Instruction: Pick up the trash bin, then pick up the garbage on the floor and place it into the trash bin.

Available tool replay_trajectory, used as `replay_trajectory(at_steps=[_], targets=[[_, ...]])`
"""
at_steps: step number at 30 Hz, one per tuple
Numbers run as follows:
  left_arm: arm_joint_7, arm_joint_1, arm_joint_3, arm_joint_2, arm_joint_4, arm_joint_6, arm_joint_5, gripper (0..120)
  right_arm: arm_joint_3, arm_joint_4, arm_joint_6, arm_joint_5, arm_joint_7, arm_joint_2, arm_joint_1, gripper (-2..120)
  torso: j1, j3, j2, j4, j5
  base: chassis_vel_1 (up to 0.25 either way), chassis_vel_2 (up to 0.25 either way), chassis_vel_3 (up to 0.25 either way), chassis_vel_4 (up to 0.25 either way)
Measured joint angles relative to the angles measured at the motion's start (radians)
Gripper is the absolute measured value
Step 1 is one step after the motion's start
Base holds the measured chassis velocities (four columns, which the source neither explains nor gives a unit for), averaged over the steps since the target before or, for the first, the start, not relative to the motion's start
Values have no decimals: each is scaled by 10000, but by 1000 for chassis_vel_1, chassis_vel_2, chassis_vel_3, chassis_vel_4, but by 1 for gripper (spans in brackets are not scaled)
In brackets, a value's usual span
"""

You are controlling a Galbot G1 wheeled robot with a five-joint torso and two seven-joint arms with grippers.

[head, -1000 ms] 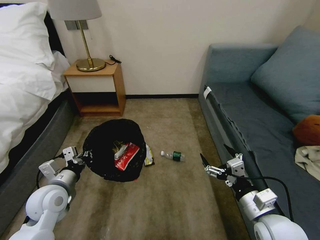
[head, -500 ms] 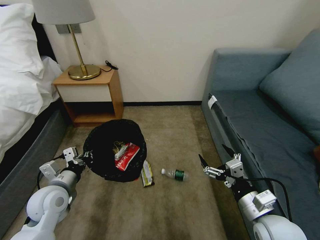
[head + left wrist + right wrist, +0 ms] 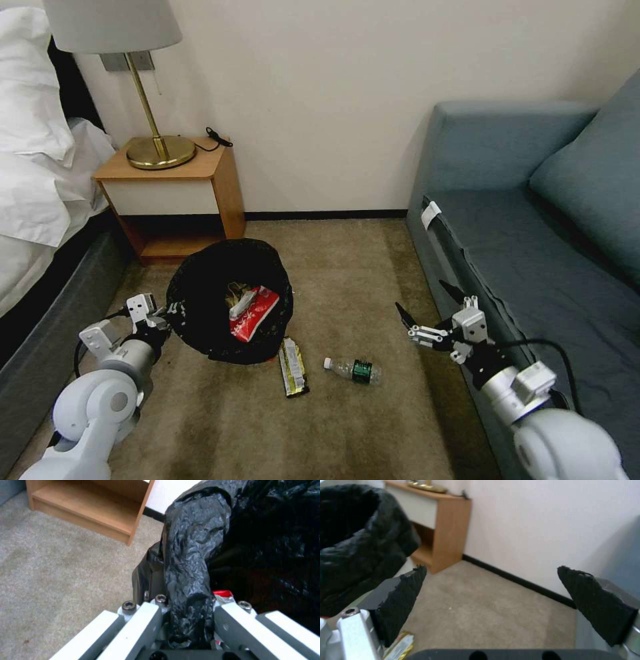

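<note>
Step in hand: two pieces remain on the carpet, the yellow wrapper [image 3: 293, 375] and the small bottle [image 3: 353, 370]; I judge the bottle is mine to fetch with the right.
How to do it well: come down over the bottle across its narrow width, not along it, since it looks apt to roll; keep the bin level meanwhile.
Right gripper [image 3: 422, 313]: spread wide, empty, hovering above the floor beside the sofa [image 3: 507, 267], touching nothing.
Left gripper [image 3: 181, 605]: clenched on the bag-wrapped rim.
Trash bin [image 3: 207, 300]: held at my left, red-and-white packet [image 3: 254, 312] inside, wrapper just beside it.
</note>
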Motion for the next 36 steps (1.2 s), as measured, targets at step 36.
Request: replay_trajectory(at_steps=[36], targets=[[196,-389,-115,92,690,67,579,2,-11896,-6591,-1061,3321,-2289,-2752,10709,100,1,2,-1,-1,-1,0,0,0,0]])
